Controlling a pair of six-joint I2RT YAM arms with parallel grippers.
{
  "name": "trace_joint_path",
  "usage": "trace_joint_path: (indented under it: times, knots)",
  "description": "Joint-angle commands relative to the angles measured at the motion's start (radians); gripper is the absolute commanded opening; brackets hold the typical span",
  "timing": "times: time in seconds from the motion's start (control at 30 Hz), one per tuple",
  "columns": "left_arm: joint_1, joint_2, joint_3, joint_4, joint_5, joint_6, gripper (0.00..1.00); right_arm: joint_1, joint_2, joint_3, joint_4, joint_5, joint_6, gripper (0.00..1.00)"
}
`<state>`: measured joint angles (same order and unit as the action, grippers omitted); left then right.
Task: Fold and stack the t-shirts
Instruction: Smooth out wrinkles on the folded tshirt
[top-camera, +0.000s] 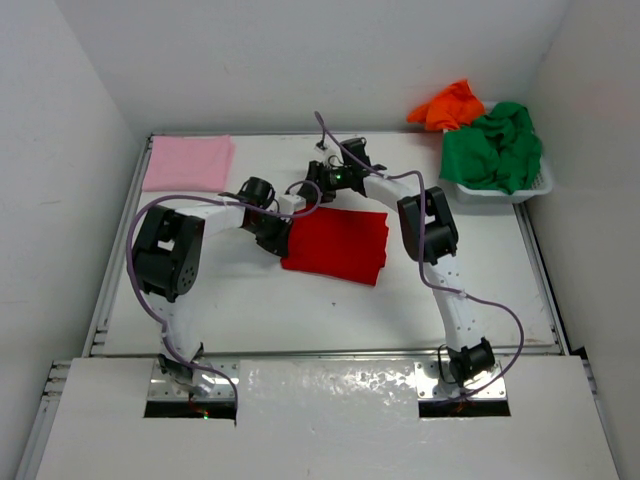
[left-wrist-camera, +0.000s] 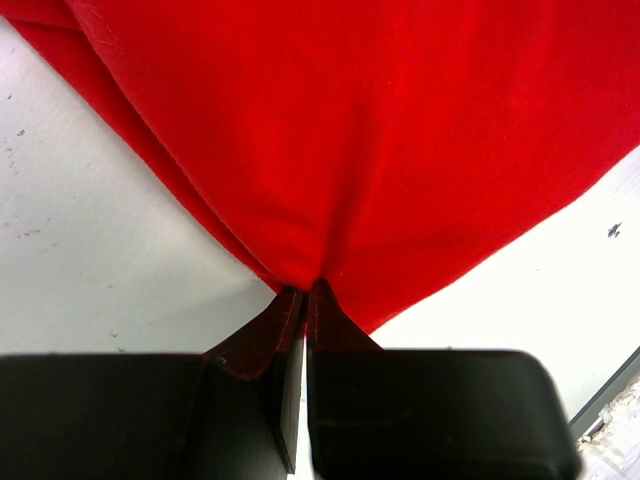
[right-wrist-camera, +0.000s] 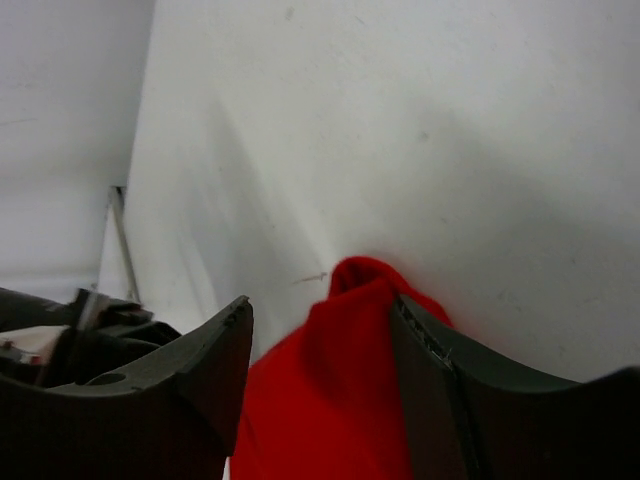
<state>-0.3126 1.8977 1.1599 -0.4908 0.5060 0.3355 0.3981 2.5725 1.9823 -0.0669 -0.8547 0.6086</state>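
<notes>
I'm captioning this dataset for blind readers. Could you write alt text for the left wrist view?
The left gripper, its black jaws shut, pinches a fold at the edge of the bright red soft cloth t-shirt. The shirt fans out across the upper frame over the white table.

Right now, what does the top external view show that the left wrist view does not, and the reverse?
Only top external: the folded pink t-shirt, and the orange t-shirt and green t-shirt at the white mesh basket. Only left wrist: the left pincer shut on an edge of the red t-shirt. Both: the red t-shirt lying on the white table.
</notes>
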Motion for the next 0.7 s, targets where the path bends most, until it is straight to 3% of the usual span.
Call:
trace_joint_path:
  times: [0.0, 0.1, 0.2, 0.47, 0.53, 0.67]
  knots:
    - [0.009, -0.037, -0.009, 0.001, -0.015, 0.019, 0.00, -0.005, -0.051, -0.003, -0.129, 0.031, -0.142, 0.56]
    - [0.009, -0.035, -0.009, -0.002, -0.017, 0.019, 0.00, -0.002, -0.051, 0.000, -0.198, 0.083, -0.216, 0.61]
    - [0.010, -0.037, -0.008, -0.003, -0.015, 0.020, 0.00, 0.005, -0.057, 0.007, -0.221, 0.127, -0.247, 0.59]
    - [0.009, -0.035, 0.000, -0.006, -0.021, 0.014, 0.00, 0.071, -0.054, 0.043, -0.271, 0.406, -0.316, 0.16]
    - [0.009, -0.040, -0.005, -0.008, -0.030, 0.017, 0.00, 0.071, -0.054, 0.041, -0.257, 0.445, -0.296, 0.00]
    - [0.009, -0.045, -0.025, -0.012, -0.037, 0.031, 0.00, 0.064, -0.066, 0.036, -0.196, 0.554, -0.244, 0.00]
